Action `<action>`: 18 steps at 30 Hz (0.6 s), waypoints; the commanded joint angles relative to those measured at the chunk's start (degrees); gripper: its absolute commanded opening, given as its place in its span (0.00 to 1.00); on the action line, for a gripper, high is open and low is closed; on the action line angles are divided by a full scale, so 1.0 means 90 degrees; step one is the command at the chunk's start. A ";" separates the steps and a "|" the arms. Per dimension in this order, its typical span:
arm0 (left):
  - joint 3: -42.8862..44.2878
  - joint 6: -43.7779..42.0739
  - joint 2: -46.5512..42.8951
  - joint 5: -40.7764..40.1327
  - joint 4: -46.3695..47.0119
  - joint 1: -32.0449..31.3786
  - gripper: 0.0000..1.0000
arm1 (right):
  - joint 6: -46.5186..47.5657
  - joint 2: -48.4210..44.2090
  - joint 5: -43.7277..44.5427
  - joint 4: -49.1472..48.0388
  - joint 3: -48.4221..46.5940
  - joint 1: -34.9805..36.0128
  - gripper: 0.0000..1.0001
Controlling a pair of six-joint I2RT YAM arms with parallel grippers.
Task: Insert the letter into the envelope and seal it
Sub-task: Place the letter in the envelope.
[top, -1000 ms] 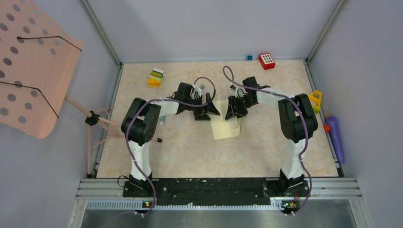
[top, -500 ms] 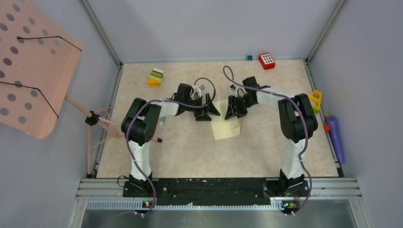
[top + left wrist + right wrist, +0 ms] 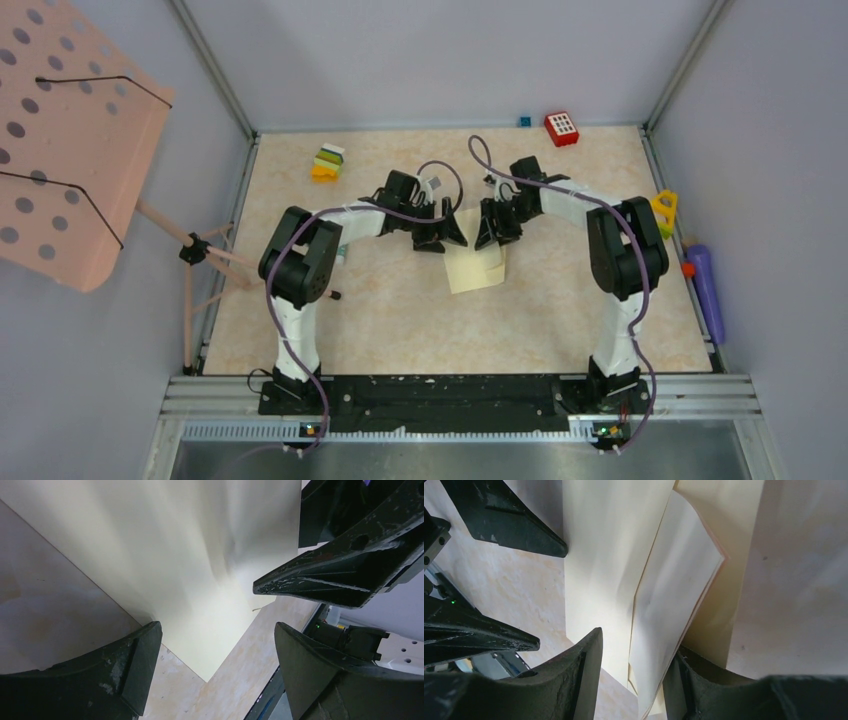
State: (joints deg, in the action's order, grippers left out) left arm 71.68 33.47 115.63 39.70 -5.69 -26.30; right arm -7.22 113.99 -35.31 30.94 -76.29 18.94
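The right arm has crept a bit toward the far side since a second ago, and the envelope has not shifted.

Top view: the envelope (image 3: pixel 472 270) lies flat mid-worktop (image 3: pixel 400 320). The left claw (image 3: pixel 442 240) is at its far left corner and the right claw (image 3: pixel 494 240) at its far edge. The two claws are close together, tips pointing at each other.

Left wrist: the left claw's jaws stand wide apart with nothing between them. They hang over the envelope's corner, which lies on the worktop below. One right-claw finger crosses the upper right of the view.

Right wrist: the right claw's jaws are partway apart. A pale sheet (image 3: pixel 679 580) is lifted off the envelope and runs down between them, against the right-hand finger. Can't tell if it is pinched, or if it is the letter or an envelope layer. The left claw's fingers show at the left.
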 commanded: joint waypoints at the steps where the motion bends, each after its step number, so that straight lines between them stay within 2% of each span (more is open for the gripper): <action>1: 0.0043 -0.0423 0.0228 -0.0793 -0.0455 -0.0024 0.89 | 0.0398 -0.0430 0.0553 0.0419 -0.0537 -0.0017 0.45; 8: 0.0046 -0.0427 0.0228 -0.0777 -0.0451 -0.0038 0.89 | 0.0668 -0.0664 0.1302 0.0603 -0.0586 -0.0006 0.45; 15: 0.0052 -0.0395 0.0208 -0.0643 -0.0390 -0.0070 0.89 | 0.0621 -0.0582 0.1856 0.0260 -0.0312 0.0223 0.45; 18: 0.0026 -0.0380 0.0189 -0.0584 -0.0345 -0.0069 0.89 | 0.0640 -0.0509 0.2437 0.0152 -0.0287 0.0379 0.44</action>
State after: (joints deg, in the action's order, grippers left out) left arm 72.27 32.73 115.63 38.94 -6.79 -26.74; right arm -2.46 110.69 -20.25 34.72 -79.15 19.75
